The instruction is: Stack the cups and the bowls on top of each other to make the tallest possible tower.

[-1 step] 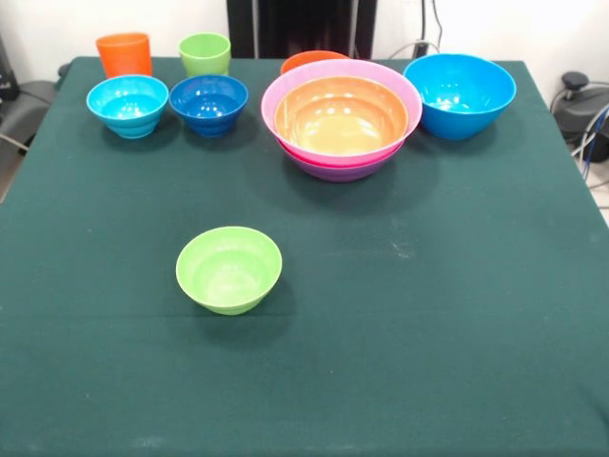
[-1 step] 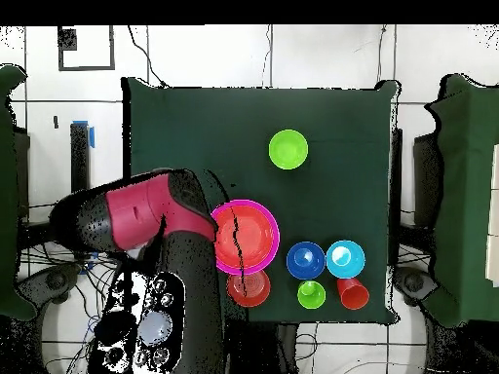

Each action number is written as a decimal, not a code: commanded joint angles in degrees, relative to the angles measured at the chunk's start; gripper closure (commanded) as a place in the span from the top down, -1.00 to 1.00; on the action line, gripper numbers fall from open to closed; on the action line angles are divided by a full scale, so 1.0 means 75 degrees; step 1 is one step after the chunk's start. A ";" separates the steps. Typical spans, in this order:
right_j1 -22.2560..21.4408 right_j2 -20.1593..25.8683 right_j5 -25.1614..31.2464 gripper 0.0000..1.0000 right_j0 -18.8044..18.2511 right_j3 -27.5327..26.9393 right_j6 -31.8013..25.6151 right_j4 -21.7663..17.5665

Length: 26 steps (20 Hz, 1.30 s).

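Note:
The tower point(image 1: 343, 119) stands at the back of the table: a purple bowl at the bottom, a pink one in it, a wide orange one inside; in the overhead view the tower point(image 2: 244, 237) is partly under the arm. A big blue bowl point(image 1: 460, 93) sits beside it and a small orange bowl point(image 1: 314, 59) behind it. The orange cup point(image 1: 124, 54) and lime-green cup point(image 1: 205, 53) stand upright behind a light-blue bowl point(image 1: 127, 105) and a dark-blue bowl point(image 1: 208, 103). A lime-green bowl point(image 1: 229, 269) sits alone mid-table. The gripper shows in neither view.
The red and black arm point(image 2: 146, 219) is folded back over the table's edge next to the tower and hides the big blue bowl from above. A dark green cloth point(image 1: 428, 286) covers the table. Cables and equipment lie beyond the table's sides.

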 commanded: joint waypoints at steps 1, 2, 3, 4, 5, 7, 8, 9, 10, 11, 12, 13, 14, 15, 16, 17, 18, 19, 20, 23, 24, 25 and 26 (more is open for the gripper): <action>0.0867 -0.0232 -0.0216 1.00 0.0313 -0.0302 0.1855 -0.0327; 0.0982 -0.0290 -0.0331 1.00 0.0377 -0.0342 0.1913 -0.0344; 0.1100 -0.0329 -0.0547 1.00 0.0407 -0.0314 0.1999 -0.0329; 0.1230 -0.0387 -0.0864 1.00 0.0452 -0.0258 0.2102 -0.0337; 0.1359 -0.0436 -0.1215 1.00 0.0478 -0.0136 0.2256 -0.0280; 0.1665 -0.0578 -0.2011 1.00 0.0569 -0.0015 0.2524 -0.0401; 0.1800 -0.0636 -0.2296 1.00 0.0601 0.0014 0.2624 -0.0411; 0.1911 -0.0715 -0.2513 1.00 0.0660 -0.0006 0.2672 -0.0468; 0.1983 -0.0772 -0.2578 1.00 0.0703 -0.0044 0.2667 -0.0439; 0.2055 -0.0828 -0.2642 1.00 0.0746 -0.0082 0.2662 -0.0409; 0.2078 -0.0888 -0.2626 1.00 0.0794 -0.0125 0.2600 -0.0378; 0.2078 -0.0930 -0.2564 1.00 0.0825 -0.0158 0.2530 -0.0312; 0.2052 -0.0985 -0.2436 1.00 0.0861 -0.0219 0.2426 -0.0252; 0.2036 -0.1049 -0.2299 1.00 0.0925 -0.0285 0.2381 -0.0212; 0.2031 -0.1107 -0.2186 1.00 0.0998 -0.0314 0.2389 -0.0141; 0.2055 -0.1192 -0.2137 1.00 0.1103 -0.0358 0.2431 -0.0115; 0.2112 -0.1270 -0.2139 1.00 0.1207 -0.0397 0.2506 -0.0090; 0.2181 -0.1344 -0.2175 1.00 0.1307 -0.0427 0.2597 -0.0082; 0.2272 -0.1414 -0.2231 1.00 0.1384 -0.0484 0.2646 -0.0080; 0.2386 -0.1516 -0.2273 1.00 0.1478 -0.0547 0.2632 0.0024; 0.2395 -0.1543 -0.2255 1.00 0.1496 -0.0556 0.2590 0.0070; 0.2389 -0.1562 -0.2221 1.00 0.1500 -0.0569 0.2528 0.0115; 0.2381 -0.1581 -0.2191 1.00 0.1500 -0.0586 0.2458 0.0147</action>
